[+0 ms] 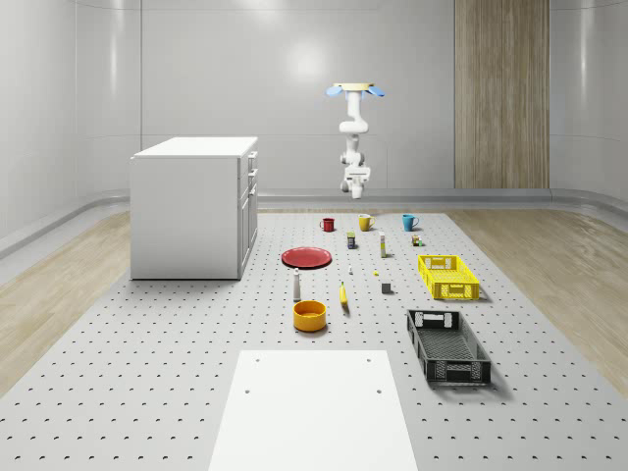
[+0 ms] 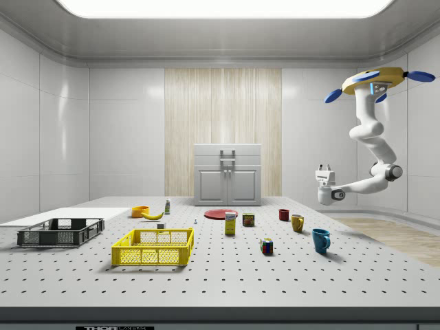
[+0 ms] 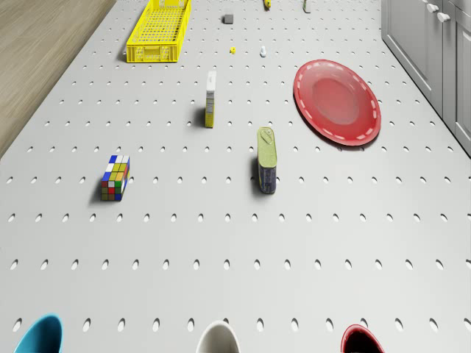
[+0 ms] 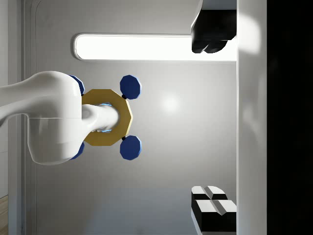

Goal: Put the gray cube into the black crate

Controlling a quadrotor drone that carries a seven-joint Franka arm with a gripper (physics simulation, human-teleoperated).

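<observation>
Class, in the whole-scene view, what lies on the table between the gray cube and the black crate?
Nothing: in the whole-scene view, the stretch of table between the gray cube and the black crate is bare perforated surface.

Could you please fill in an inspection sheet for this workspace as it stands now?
Surface: perforated floor, white sheet in front.
Job's things: gray cube on floor, apart from black crate.
Clutter: yellow crate, red plate, orange bowl, banana, three mugs, Rubik's cube, can.
Grippers: gripper raised, pointing upward; drone hovers high beyond the mugs.
Cables: nothing seen.
Surroundings: white cabinet, wood wall panel.
</observation>
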